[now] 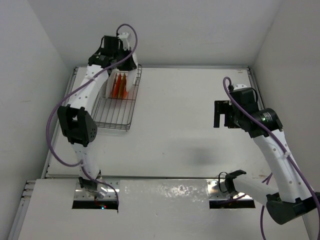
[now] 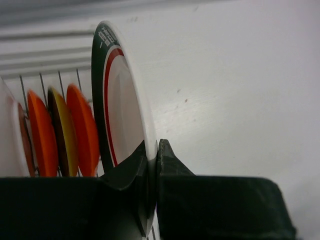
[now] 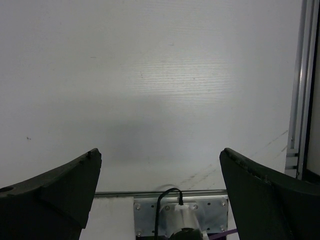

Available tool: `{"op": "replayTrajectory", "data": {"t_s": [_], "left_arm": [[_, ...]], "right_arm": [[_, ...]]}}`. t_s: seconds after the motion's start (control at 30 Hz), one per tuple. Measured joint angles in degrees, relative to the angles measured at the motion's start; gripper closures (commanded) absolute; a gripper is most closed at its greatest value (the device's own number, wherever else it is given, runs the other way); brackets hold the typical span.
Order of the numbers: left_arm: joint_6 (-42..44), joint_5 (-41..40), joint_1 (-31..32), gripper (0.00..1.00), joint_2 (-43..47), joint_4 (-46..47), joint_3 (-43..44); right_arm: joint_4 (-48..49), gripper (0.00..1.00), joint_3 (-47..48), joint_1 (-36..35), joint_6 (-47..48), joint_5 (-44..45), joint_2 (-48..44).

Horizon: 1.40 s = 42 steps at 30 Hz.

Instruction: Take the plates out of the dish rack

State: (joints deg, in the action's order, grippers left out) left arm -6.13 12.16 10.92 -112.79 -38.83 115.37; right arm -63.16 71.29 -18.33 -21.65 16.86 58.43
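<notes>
At dish rack (image 1: pixel 116 114), L end effector (image 2: pixel 152 149) pinches white plate (image 2: pixel 124 107); R end effector (image 3: pixel 160 152) spread.

The dark wire dish rack (image 1: pixel 116 116) sits at the table's far left. In it, orange plates (image 2: pixel 82 130) and a yellowish plate (image 2: pixel 64 134) stand on edge. Beside them a white plate (image 2: pixel 125 110) with a green-and-red rim ring stands upright, pinched at its edge by the left gripper (image 2: pixel 152 150).
</notes>
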Motion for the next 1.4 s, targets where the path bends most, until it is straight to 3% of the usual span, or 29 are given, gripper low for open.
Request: {"op": "replayTrajectory", "data": {"t_s": [0.2,0.3,0.53,0.67,0.9,1.0,1.07,1.1,1.13,1.17,1.2,1.23,1.27,1.3,1.33,1.4], "left_arm": [[6.3,5.5,2.8,1.0,12.7,7.8,-2.9],[10.4,4.4,8.7,1.0,17.4,10.6,-5.5],[23.6,-9.5,28.0,1.0,26.3,20.2,-29.5],[30.2,-16.7,34.4,1.0,27.7,20.9,-38.5],[34.8,-20.1,37.9,1.0,29.1,23.9,-39.3],[35.1,-19.6,38.7,1.0,29.5,24.5,-38.8],[35.2,-19.0,39.3,1.0,29.4,24.4,-38.8],[35.2,-18.7,39.4,1.0,29.4,24.4,-38.8],[35.3,-18.4,39.7,1.0,29.3,24.3,-38.8],[35.2,-18.1,39.7,0.95,29.2,24.3,-38.8],[35.1,-17.5,40.1,0.86,29.1,23.9,-38.8],[36.5,-18.4,40.5,0.59,28.9,23.9,-38.8],[36.4,-18.8,40.8,0.45,28.8,23.7,-38.8],[35.6,-19.4,40.9,0.1,28.6,24.5,-38.7],[34.8,-20.8,40.9,0.0,28.6,25.9,-38.7],[31.5,-24.4,40.4,0.0,28.5,28.2,-38.5]], "right_arm": [[-1.1,0.01,6.7,0.0,-8.1,-1.4,5.9],[0.9,0.01,13.6,0.2,-14.0,-5.0,10.7],[7.8,0.02,28.3,7.5,-29.2,-17.6,21.7],[12.3,0.05,27.5,8.3,-34.8,-22.3,23.2],[17.5,0.11,21.2,1.0,-38.4,-27.7,29.3],[20.3,0.19,18.1,-1.0,-39.0,-29.1,31.5],[21.3,0.35,17.4,-1.0,-39.0,-29.1,32.2],[21.9,0.45,17.2,-0.9,-38.8,-29.0,32.4],[23.0,0.73,16.8,-0.9,-38.7,-29.1,32.4],[24.3,0.9,16.5,-0.9,-38.7,-29.2,32.4],[25.8,1.0,16.3,-0.9,-39.0,-29.5,32.4],[26.1,1.0,15.6,-0.9,-40.0,-28.3,32.3],[27.1,1.0,14.9,-0.6,-40.9,-28.9,32.2],[28.0,1.0,13.7,-0.4,-40.3,-28.7,32.0],[29.2,1.0,12.2,0.0,-40.0,-28.5,31.9],[32.0,1.0,7.6,2.1,-40.7,-28.4,31.4]]}}
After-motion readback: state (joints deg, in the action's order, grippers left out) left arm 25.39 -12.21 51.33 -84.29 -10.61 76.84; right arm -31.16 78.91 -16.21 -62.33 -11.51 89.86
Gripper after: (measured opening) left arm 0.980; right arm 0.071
